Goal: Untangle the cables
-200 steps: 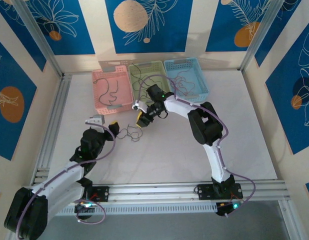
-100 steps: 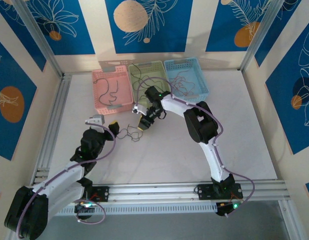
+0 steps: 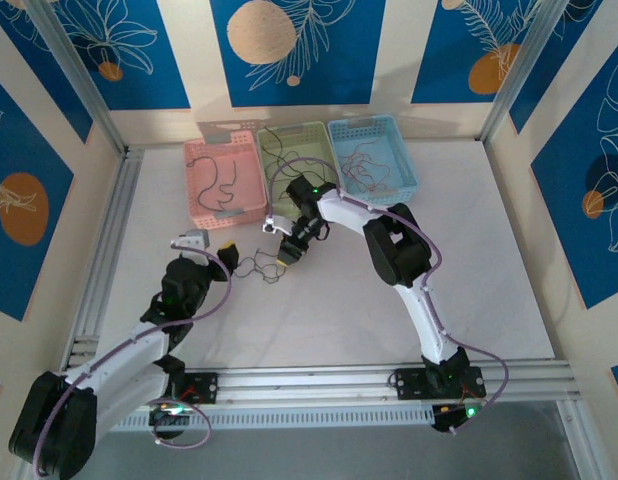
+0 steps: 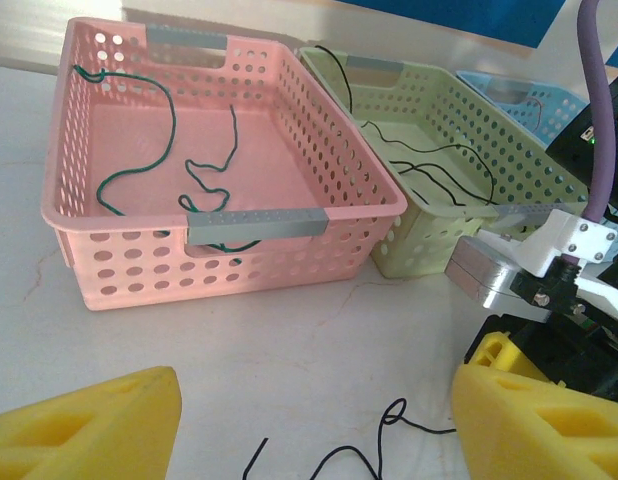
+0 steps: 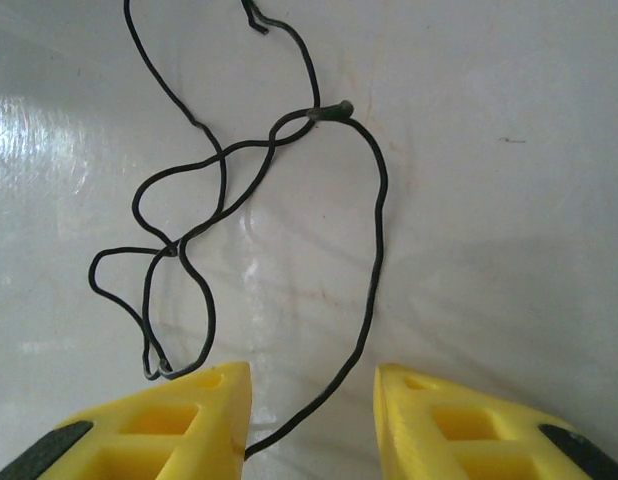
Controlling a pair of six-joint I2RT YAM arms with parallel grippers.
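Right gripper (image 5: 312, 395) fingers partly parted, a dark strand of the cables (image 5: 377, 220) running loose between them, left gripper (image 4: 317, 415) wide open above the table (image 4: 289, 330), empty

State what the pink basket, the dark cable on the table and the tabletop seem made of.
Pink basket: moulded plastic, satin, judging by its regular holes. Dark cable: thin wire, probably plastic-sheathed; it holds loose kinks. Tabletop: hard, glossy white with glare and faint veins; laminate or stone, unclear.
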